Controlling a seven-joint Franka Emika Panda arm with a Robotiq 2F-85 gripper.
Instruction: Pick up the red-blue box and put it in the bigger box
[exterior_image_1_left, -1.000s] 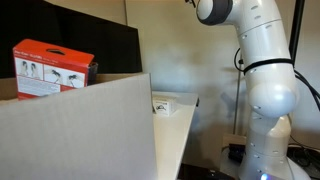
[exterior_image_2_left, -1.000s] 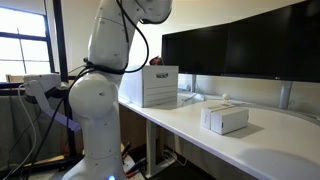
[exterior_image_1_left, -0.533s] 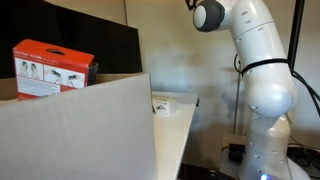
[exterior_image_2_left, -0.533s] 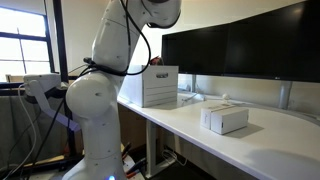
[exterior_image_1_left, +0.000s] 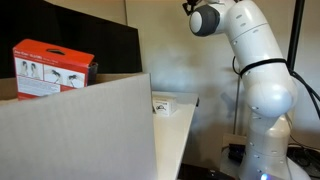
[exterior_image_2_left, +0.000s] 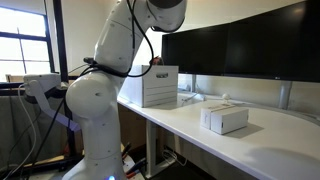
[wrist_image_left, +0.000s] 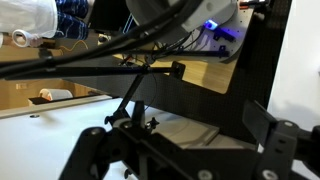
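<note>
The red-blue box (exterior_image_1_left: 55, 68) stands, long side level, beyond the near wall of the bigger box (exterior_image_1_left: 80, 130), at 9 o'clock from the high robot wrist (exterior_image_1_left: 207, 18), well apart. In the wrist view the jaws stand apart, empty.

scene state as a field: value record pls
red box: upright, showing above carton's near wall; what it rests on is hidden
carton: on table, at the end by the arm
white box: flat on table, apart from carton
gripper: in wrist view and at top edge of first exterior view; fingers apart, empty
monitors: behind table
</note>
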